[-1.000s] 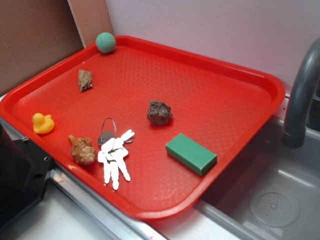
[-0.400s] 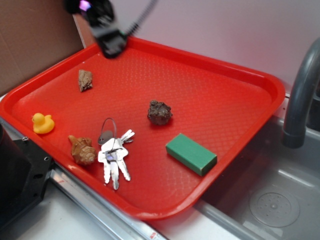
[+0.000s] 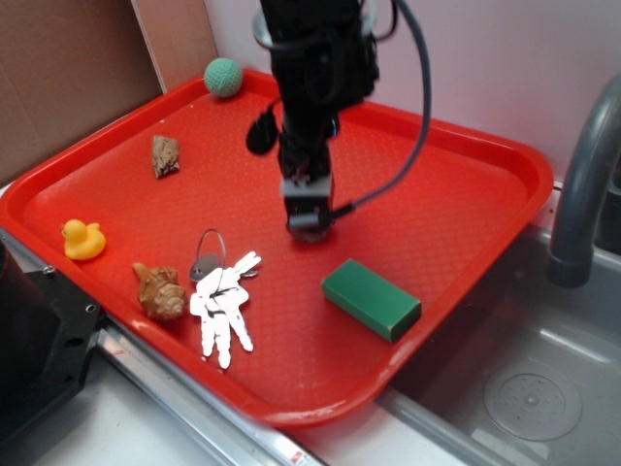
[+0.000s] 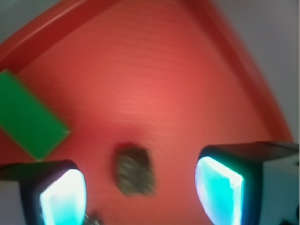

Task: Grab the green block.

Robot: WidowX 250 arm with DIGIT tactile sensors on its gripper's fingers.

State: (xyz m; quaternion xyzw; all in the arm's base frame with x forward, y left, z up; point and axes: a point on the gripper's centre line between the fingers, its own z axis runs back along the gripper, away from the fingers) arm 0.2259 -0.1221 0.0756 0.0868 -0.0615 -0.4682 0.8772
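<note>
I'm on the approach: my gripper (image 4: 140,187), fingers spread, hangs over the rock (image 4: 134,169). Next I shift toward the green block (image 3: 372,299) and descend.

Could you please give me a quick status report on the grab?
Claw open, empty, over the brown rock. Green block untouched on the red tray, off to one side. Nothing blocking it.

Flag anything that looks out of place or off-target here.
The gripper hangs open over the dark rock, not the green block, which lies flat and untouched off to one side on the red tray. Nothing looks spilled or damaged.
</note>
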